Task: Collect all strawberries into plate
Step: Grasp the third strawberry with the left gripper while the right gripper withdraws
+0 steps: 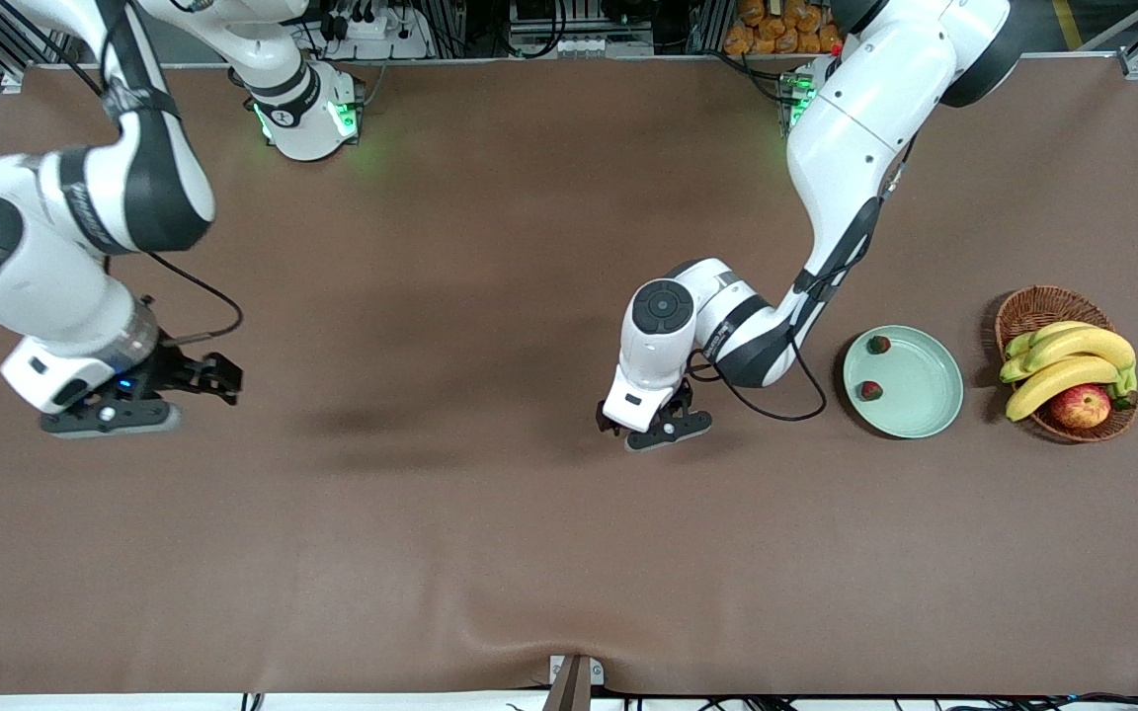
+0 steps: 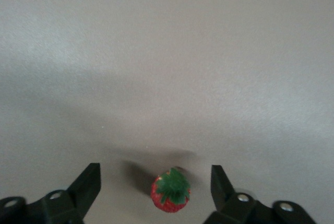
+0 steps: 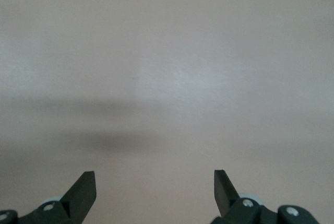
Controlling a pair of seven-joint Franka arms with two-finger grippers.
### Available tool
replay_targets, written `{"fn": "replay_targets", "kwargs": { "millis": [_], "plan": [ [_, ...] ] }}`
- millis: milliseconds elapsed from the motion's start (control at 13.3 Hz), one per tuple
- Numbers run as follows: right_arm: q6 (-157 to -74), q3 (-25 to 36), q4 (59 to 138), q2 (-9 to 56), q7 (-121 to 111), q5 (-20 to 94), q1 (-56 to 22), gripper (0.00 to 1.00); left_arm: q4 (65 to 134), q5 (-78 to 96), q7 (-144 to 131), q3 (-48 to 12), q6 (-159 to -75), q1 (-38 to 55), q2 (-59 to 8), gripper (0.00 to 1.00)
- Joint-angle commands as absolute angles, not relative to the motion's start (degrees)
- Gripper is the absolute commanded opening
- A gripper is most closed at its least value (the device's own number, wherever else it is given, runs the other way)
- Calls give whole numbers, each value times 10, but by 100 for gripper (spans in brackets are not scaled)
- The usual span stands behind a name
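Observation:
Two strawberries (image 1: 878, 345) (image 1: 869, 391) lie on the pale green plate (image 1: 920, 390), toward the left arm's end of the table. My left gripper (image 1: 656, 429) is low over the bare mat beside the plate, toward the table's middle. In the left wrist view a third strawberry (image 2: 170, 191) sits on the mat between the open left gripper (image 2: 155, 183) fingers, touching neither one. The front view hides that berry under the hand. My right gripper (image 1: 196, 381) is moving, open, high over the mat at the right arm's end, and the right wrist view shows nothing inside the right gripper (image 3: 155, 185).
A wicker basket (image 1: 1041, 304) stands beside the plate, closer to the table's end, holding bananas (image 1: 1073, 359) and an apple (image 1: 1081, 405). A black cable (image 1: 776, 407) loops from the left wrist near the plate's rim.

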State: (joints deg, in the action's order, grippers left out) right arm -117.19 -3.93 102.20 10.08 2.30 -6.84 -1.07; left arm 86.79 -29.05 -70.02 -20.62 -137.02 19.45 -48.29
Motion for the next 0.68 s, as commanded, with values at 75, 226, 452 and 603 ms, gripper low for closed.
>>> {"fn": "replay_targets", "kwargs": {
  "millis": [75,226,452,603],
  "plan": [
    [-1092,20,1017,50,-59,3,-5,100,853,-297,-700,-207,-1371,206,-500,86],
    [-1017,46,977,49,-85,21,-4,100,853,-296,-700,-207,-1371,210,-502,79],
    [-928,39,932,34,-79,21,14,100,855,-299,-701,-207,-1371,210,-501,56],
    [-886,29,911,30,-76,21,28,100,856,-299,-701,-207,-1370,210,-501,34]
  ]
}}
